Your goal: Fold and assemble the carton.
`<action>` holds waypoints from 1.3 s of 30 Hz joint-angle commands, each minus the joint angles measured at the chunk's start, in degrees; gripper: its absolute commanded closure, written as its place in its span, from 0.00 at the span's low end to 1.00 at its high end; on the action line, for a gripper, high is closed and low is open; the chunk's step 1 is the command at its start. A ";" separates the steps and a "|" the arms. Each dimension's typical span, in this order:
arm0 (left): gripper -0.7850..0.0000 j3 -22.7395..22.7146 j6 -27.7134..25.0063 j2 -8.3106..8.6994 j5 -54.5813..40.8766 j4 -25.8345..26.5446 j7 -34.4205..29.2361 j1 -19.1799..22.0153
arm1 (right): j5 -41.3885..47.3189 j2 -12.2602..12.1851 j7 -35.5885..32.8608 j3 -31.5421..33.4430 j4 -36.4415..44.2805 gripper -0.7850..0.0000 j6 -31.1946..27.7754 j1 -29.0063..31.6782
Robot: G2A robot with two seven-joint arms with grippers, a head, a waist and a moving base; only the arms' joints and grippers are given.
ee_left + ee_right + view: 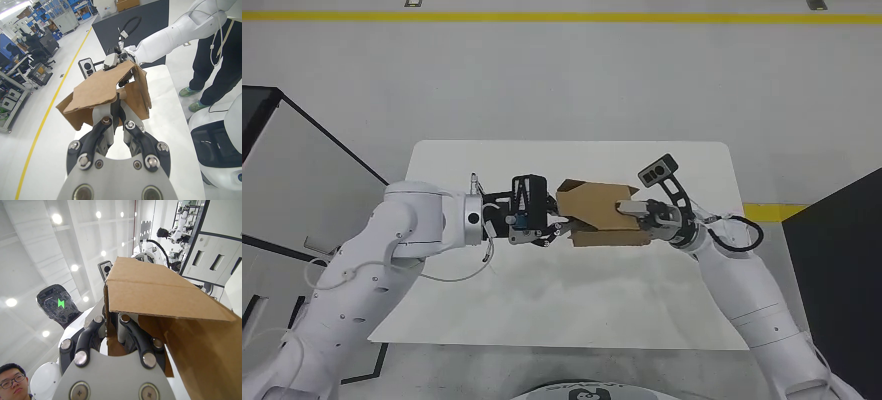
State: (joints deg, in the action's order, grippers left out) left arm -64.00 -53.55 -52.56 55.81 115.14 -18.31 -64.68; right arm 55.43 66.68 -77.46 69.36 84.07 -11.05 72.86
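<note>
A brown cardboard carton (597, 212), partly unfolded with loose flaps, is held up over the middle of the white table (572, 300) between both arms. My left gripper (552, 228) is at the carton's left end. In the left wrist view this gripper (117, 111) is shut on nothing, its fingertips reaching into the carton (98, 91) beneath a wide flap. My right gripper (623, 209) is at the carton's right end. In its own view it (111, 326) is shut on a side wall of the carton (151, 294). The right gripper (113, 60) also shows beyond the carton's far edge.
The table's bare surface (162, 91) extends around and in front of the carton. A black-framed stand (282, 130) is off the table's left side and a dark panel (842, 240) off its right. A yellow floor line (562, 17) runs behind.
</note>
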 commanded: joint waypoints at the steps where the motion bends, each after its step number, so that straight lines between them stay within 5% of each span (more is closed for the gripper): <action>1: 1.00 -0.02 0.11 0.00 -0.29 -0.03 0.07 -0.06 | -0.22 0.00 0.17 0.06 -0.06 1.00 0.03 0.07; 18: 1.00 -3.46 1.70 0.40 -1.44 -0.42 0.75 -1.64 | -0.48 -0.11 1.91 2.15 -1.04 1.00 -0.88 0.72; 31: 1.00 -3.80 1.90 0.41 -0.98 0.44 1.12 -2.13 | -5.90 -0.21 12.55 3.80 -0.55 1.00 -1.57 2.00; 39: 1.00 -2.79 2.15 0.18 -0.36 0.35 1.30 -1.55 | -6.50 -0.19 10.49 3.42 0.96 1.00 -2.37 2.49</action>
State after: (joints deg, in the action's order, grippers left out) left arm -66.85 -51.43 -52.36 55.44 115.55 -17.03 -66.29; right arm 48.86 66.49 -66.50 72.79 84.96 -13.29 75.34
